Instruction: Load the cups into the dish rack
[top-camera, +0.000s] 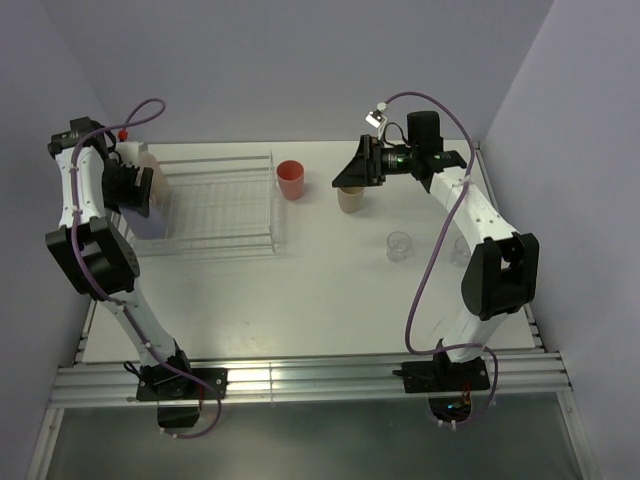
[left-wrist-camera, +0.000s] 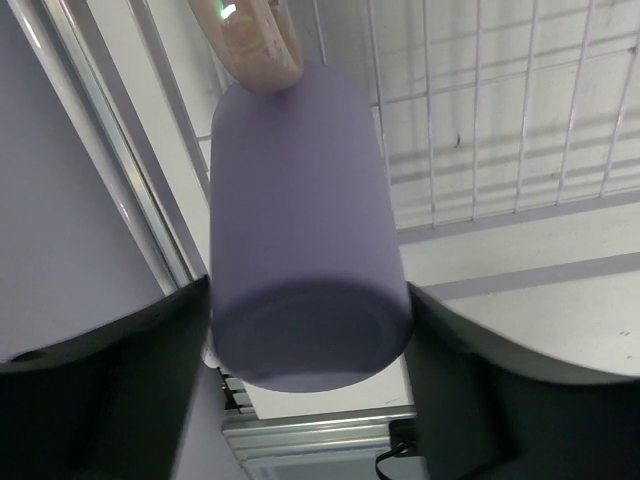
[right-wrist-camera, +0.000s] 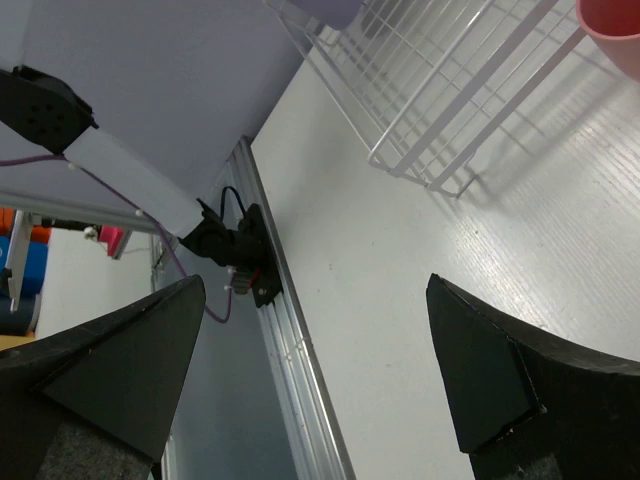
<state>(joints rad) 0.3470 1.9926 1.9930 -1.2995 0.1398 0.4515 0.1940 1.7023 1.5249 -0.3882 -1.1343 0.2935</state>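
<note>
Lavender cup (left-wrist-camera: 300, 230) set in at rack (top-camera: 225, 205) left end, our left gripper opening to release it | right gripper (top-camera: 350, 178) spread, empty, over tan cup (top-camera: 351, 201), we judge for next pick

Six cups, one rack
One red plastic cup (top-camera: 291, 180), one tan plastic cup (top-camera: 350, 203), one purple plastic cup (left-wrist-camera: 300, 230), one pale pink mug (left-wrist-camera: 252, 50), two small clear glasses (top-camera: 399, 246), one see-through rack of thin bars (top-camera: 215, 200).
</note>
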